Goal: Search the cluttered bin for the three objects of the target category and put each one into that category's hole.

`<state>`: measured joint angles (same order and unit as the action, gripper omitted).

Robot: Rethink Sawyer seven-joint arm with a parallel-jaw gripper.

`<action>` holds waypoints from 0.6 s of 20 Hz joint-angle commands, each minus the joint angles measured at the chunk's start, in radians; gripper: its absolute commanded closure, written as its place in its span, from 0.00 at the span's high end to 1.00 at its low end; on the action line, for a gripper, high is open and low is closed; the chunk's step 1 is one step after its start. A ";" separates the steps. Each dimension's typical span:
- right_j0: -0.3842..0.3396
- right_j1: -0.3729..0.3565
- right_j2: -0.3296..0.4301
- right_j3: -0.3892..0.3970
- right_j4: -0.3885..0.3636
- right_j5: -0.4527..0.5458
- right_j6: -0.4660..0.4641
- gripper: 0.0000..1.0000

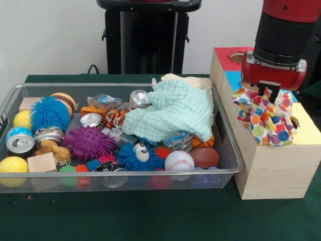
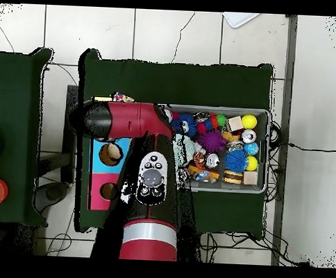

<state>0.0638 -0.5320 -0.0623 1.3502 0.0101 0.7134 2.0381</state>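
Sat low in the frame, full of toys: bin [image 1: 20,187]. At right, gripper [image 1: 271,91] clamped on dotted cloth [image 1: 266,118] over yellow box [image 1: 307,131].

A white cloth [image 1: 265,119] printed with bright multicolour polka dots hangs bunched from the jaws, draping onto the yellow top of the pale wooden box. The hole lies hidden beneath it. The silver wire mesh bin [image 1: 228,150], full of toys, sits beside the box, off to the jaws' side.
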 commanded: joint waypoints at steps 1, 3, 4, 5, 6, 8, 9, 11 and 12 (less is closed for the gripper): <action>-0.098 -0.063 0.166 0.080 -0.120 -0.054 -0.281 0.00; -0.089 -0.039 0.172 0.040 -0.128 -0.050 -0.251 0.00; -0.076 -0.016 0.172 0.014 -0.134 -0.051 -0.222 0.00; -0.045 0.027 0.157 -0.044 -0.152 -0.030 -0.176 0.00; -0.026 0.062 0.159 -0.090 -0.150 -0.008 -0.142 0.00; 0.009 0.113 0.157 -0.177 -0.150 0.038 -0.084 0.00; 0.020 0.126 0.158 -0.198 -0.145 0.043 -0.063 0.00; 0.038 0.149 0.166 -0.239 -0.135 0.067 -0.039 0.00; 0.044 0.155 0.167 -0.254 -0.131 0.069 -0.029 0.00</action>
<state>0.0688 -0.4899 -0.0106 1.2188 -0.0923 0.7133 2.0381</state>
